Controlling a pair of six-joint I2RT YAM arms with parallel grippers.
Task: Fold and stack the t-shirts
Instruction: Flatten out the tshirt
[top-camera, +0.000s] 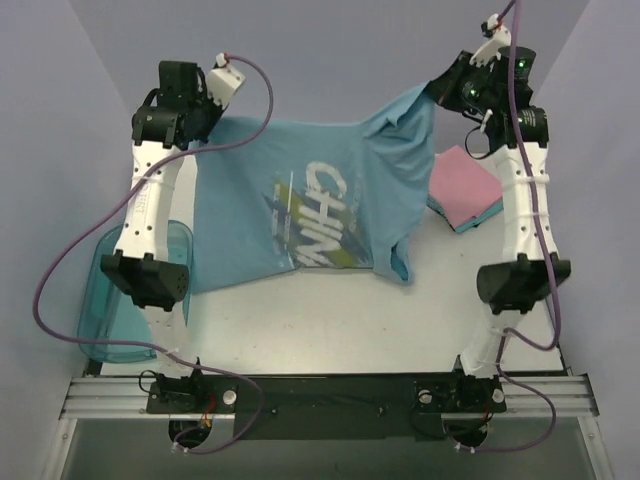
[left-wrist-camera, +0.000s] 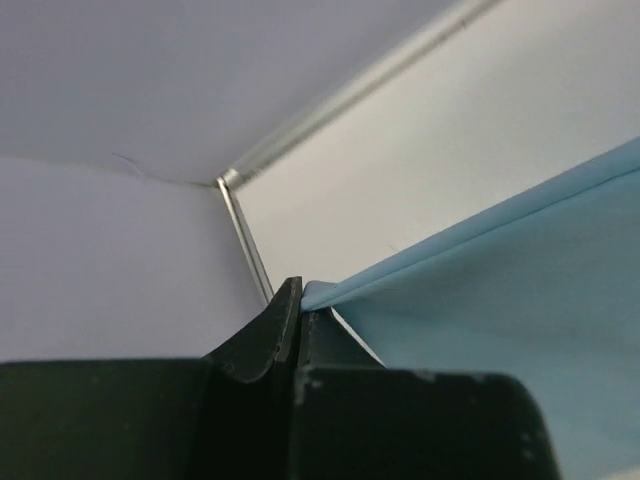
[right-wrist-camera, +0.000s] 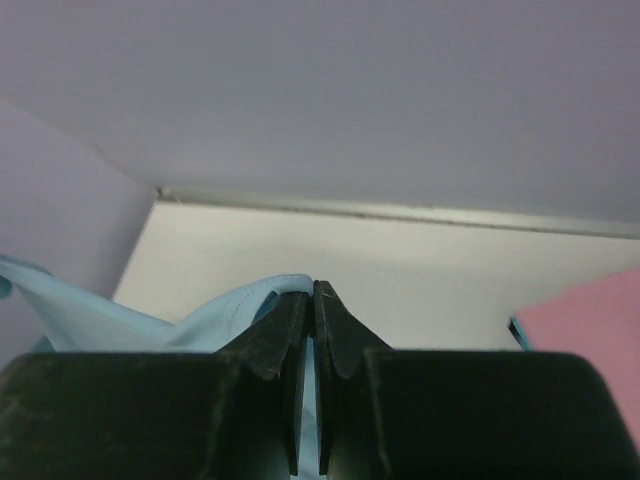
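White table (top-camera: 330, 320) carries a teal bin (top-camera: 103, 322) beside the light blue t-shirt (top-camera: 330, 160).

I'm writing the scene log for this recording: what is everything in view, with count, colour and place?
light blue t-shirt: one, light blue with white and yellow-green print, spread across the table's middle, far corners lifted.
pink t-shirt: one, pink, folded, far right, lying on the teal one.
teal t-shirt: one, teal, folded, under the pink one, only edges showing.
plastic bin: one, translucent teal, near left edge, partly under the left arm.
table: one, white.
left tool: one, black, shut on the light blue t-shirt's far left corner.
right tool: one, black, shut on its far right part.
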